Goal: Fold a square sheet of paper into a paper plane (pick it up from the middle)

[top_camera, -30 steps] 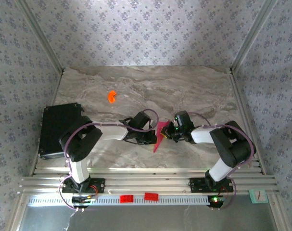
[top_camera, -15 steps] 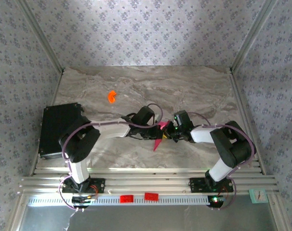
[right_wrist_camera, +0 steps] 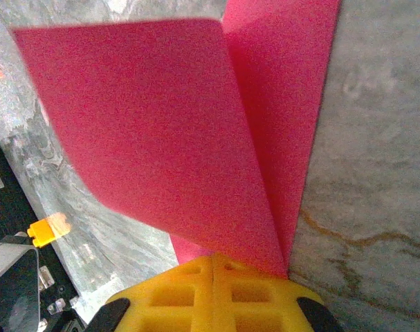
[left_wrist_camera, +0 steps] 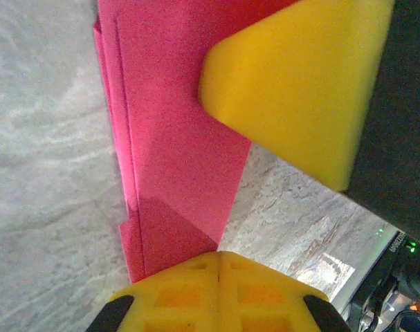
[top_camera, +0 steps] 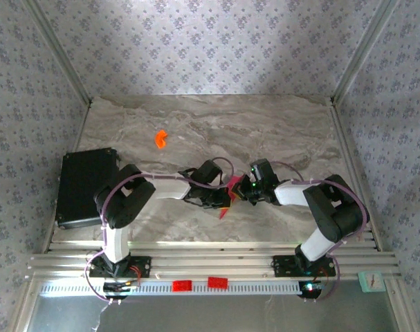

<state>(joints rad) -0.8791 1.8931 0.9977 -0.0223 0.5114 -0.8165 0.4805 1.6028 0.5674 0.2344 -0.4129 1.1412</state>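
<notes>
Left end effector (left_wrist_camera: 218, 257) moved in; it and right end effector (right_wrist_camera: 213, 259) both pinch paper plane (left_wrist_camera: 175, 138), ready for creasing.

Open tabletop (top_camera: 279, 124) far and right; orange piece (top_camera: 160, 139) and black case (top_camera: 81, 187) at left.

Soft, even light; faint shadows; pink paper (left_wrist_camera: 175, 138) grainy and blurred close up.

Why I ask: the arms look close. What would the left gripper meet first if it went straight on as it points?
Past the folded magenta paper it grips, the left gripper would probably meet the tabletop, close ahead; the depth is unclear.
</notes>
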